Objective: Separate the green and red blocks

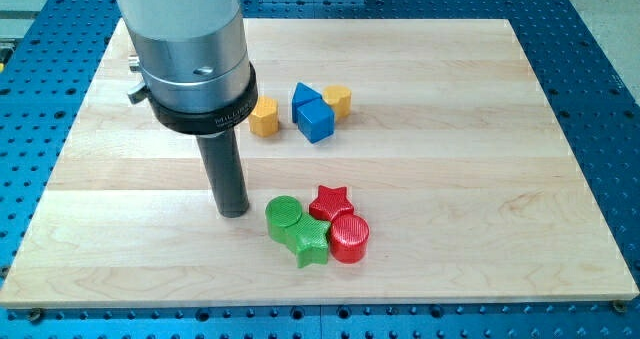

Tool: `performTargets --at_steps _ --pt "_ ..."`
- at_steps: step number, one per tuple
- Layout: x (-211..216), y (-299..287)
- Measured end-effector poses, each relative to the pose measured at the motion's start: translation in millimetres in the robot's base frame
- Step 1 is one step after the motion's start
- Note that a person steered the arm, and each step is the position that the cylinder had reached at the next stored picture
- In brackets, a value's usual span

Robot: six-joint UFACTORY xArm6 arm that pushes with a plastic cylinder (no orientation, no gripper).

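A green round block [284,215] and a green star block [310,243] lie at the view's lower middle. A red star block [331,201] and a red round block [350,237] touch them on the right, so the four form one tight cluster. My tip [233,212] rests on the board just left of the green round block, a small gap apart from it.
Near the view's top middle sit a yellow block [264,117], a blue block [315,121], a second blue block [304,97] behind it and another yellow block [338,101]. The wooden board [480,159] lies on a blue perforated table.
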State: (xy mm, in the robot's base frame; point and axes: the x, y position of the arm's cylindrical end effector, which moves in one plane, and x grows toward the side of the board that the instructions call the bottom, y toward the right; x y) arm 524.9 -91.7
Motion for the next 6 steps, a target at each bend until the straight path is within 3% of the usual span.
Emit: performTargets --at_steps 3,5,6 --pt "-14 0" --pt "-33 97" --pt "-13 153"
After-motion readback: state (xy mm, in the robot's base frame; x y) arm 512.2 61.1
